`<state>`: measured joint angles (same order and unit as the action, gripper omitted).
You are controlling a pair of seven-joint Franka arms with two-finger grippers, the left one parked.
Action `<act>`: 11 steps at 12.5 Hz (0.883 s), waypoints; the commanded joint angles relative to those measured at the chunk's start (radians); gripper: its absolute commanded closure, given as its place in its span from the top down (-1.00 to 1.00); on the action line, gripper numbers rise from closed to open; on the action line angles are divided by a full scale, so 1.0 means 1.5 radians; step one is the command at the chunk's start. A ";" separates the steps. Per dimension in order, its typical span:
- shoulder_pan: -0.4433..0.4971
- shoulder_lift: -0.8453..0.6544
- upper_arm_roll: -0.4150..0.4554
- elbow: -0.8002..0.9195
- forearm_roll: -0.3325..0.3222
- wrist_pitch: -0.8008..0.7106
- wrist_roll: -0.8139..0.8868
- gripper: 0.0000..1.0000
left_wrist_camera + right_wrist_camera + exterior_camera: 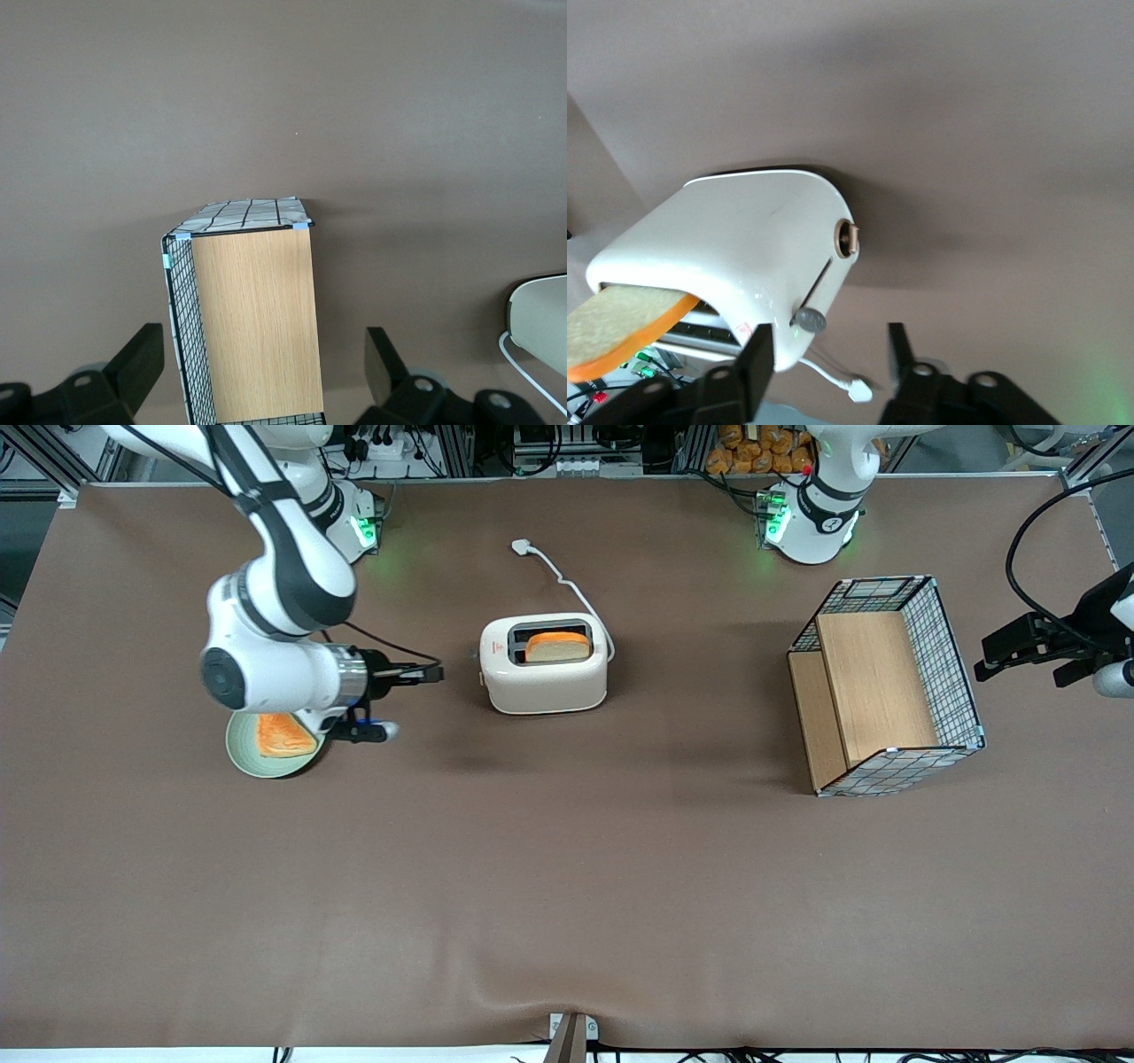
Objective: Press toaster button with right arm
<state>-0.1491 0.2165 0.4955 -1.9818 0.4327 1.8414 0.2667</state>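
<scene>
Brown matting covered the whole table (pixel 567 903), and near its middle stood the toaster (pixel 544 666), cream-white, upright, its long side toward the front camera, with a slice of bread (pixel 558 646) standing in the slot nearer that camera. On the toaster's narrow end facing the working arm's end of the table sat the toaster button (pixel 808 320), a small grey round knob at one end of a thin dark slit; a beige-ringed dial (pixel 848 237) sat on the same end face, apart from the knob. From the toaster a white cord (pixel 567 584) ran away from the front camera to a plug (pixel 522 545) lying flat on the matting. The gripper (pixel 432 674) of the right arm (pixel 275 602) hung level with that narrow end, pointing at it but clear of it, with bare matting between; its two fingers (pixel 755 354) stood narrowly apart, holding nothing, and the knob showed just beside one of them in the wrist view without touching. Under the arm's wrist, farther from the toaster, a pale green plate (pixel 244 757) carried a second orange-edged slice (pixel 282 736). Well away from the toaster, toward the parked arm's end of the table, a wire-and-wood basket (pixel 886 686) lay tipped on its side.
</scene>
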 commanded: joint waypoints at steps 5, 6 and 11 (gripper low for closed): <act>0.004 0.028 -0.117 0.238 -0.066 -0.154 0.032 1.00; 0.012 0.027 -0.136 0.286 -0.078 -0.160 0.030 1.00; 0.072 0.027 -0.198 0.431 -0.218 -0.234 0.028 1.00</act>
<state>-0.0747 0.2329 0.2357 -1.4284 0.1470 1.5529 0.3028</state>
